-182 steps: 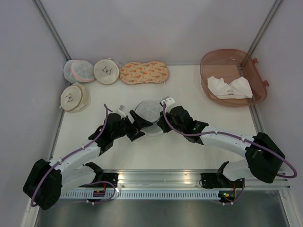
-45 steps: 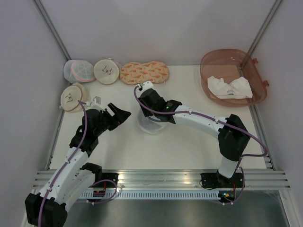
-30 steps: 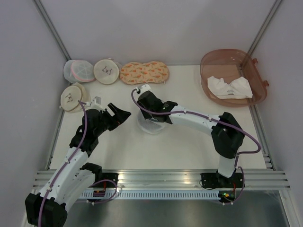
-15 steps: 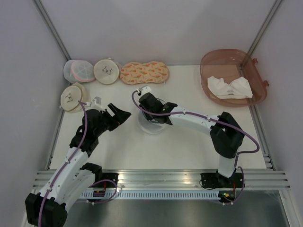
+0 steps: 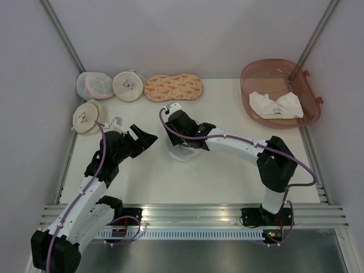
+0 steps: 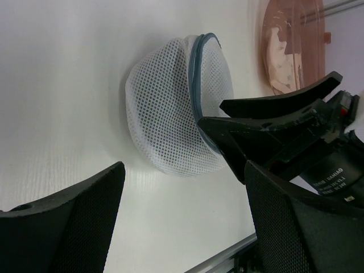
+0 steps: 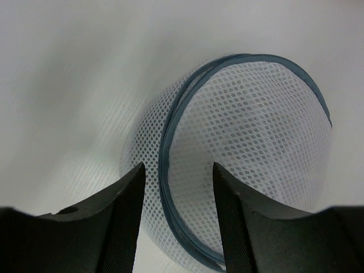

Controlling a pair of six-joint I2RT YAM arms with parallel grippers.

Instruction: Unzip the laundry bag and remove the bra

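Unzipping looked to be the step in hand: the round, domed, white mesh laundry bag [image 5: 180, 152] sat on the white desk [image 5: 227, 182] at mid-frame of the top view, seemingly closed. The black right end effector [image 7: 178, 170] hung over it, fingers narrowly parted astride the dark zipper rim [image 7: 162, 153], gripping nothing. The black left end effector [image 5: 147, 136] gaped wide just left. No bra showed. Next, the zipper pull, unseen here, probably needed finding and pinching

Laundry bag [image 6: 170, 114] partly behind right pincer [image 6: 210, 112]
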